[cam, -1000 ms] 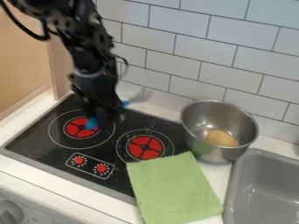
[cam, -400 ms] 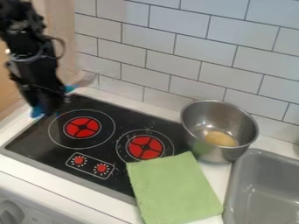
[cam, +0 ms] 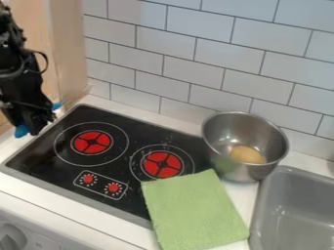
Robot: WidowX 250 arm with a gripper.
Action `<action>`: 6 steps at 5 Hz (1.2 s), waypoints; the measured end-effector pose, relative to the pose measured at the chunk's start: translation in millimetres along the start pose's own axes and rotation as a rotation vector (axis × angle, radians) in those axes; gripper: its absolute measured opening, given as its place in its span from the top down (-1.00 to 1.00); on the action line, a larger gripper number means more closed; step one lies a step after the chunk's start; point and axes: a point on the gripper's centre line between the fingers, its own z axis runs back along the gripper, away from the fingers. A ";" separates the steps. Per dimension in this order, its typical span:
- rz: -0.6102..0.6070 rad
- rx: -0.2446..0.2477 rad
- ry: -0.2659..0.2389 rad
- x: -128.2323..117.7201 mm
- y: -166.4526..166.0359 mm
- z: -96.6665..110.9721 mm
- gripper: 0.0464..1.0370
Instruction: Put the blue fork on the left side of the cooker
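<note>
Holding the blue fork [cam: 21, 131] in the claw [cam: 32, 128], closed on it, with blue parts visible at 2 sides. Hanging at the left edge of the cooker [cam: 127, 131], seemingly a little above the surface [cam: 8, 147]. Judging from this, already done: 2 steps, grasping the fork and bringing it to the left side. Remaining to do: lowering carefully, opening to release, and then moving away without dragging the fork.

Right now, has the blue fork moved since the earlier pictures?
Yes: the fork went leftward in view, from over the red left burner to past the left edge of the black cooker.
</note>
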 end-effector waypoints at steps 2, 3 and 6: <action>0.018 0.002 0.032 5.1 3.7 -18.4 0.31; 0.011 0.020 0.034 13.3 6.3 -22.6 0.15; 0.054 0.026 0.059 16.1 10.2 -22.6 -0.88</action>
